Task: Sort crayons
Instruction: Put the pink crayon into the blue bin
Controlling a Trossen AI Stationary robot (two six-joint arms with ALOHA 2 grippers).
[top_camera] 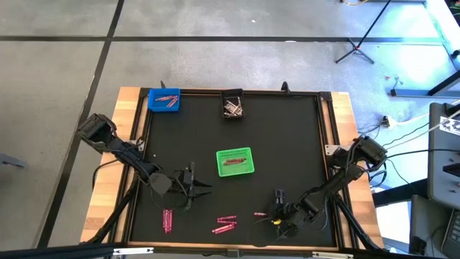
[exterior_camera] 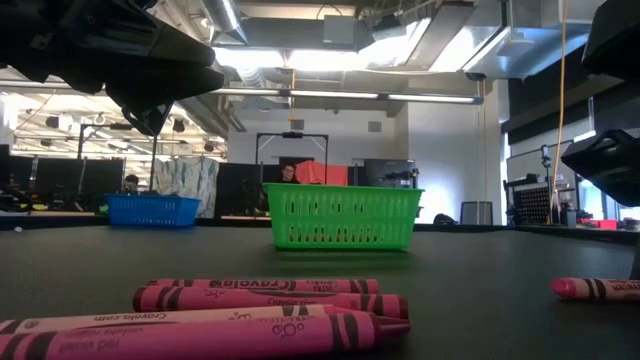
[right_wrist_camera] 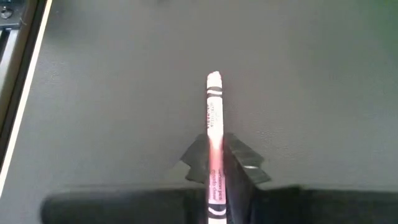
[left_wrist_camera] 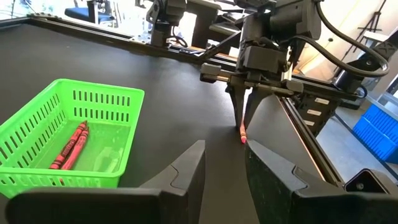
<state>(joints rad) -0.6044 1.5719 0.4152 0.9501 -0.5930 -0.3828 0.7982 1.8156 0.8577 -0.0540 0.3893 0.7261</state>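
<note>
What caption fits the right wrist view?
Right end effector shut on a pink crayon above the black table.

Thin pink-to-magenta wax crayons with black-printed paper wrappers lie scattered on the black mat. A cluster of magenta crayons [top_camera: 225, 225] lies flat along the near edge, roughly parallel and touching; the low view shows them stacked close with "Crayola" lettering [exterior_camera: 262, 297]. A pair of pink crayons [top_camera: 167, 220] lies side by side further left. One single pink crayon [top_camera: 259, 214] lies flat, apart from the cluster [exterior_camera: 597, 288]. One pale-pink crayon [right_wrist_camera: 213, 137] is pinched between dark fingers, its tip pointing sideways, level with the mat [left_wrist_camera: 242, 133]. Red crayons [left_wrist_camera: 69, 145] lie flat in the green basket.
</note>
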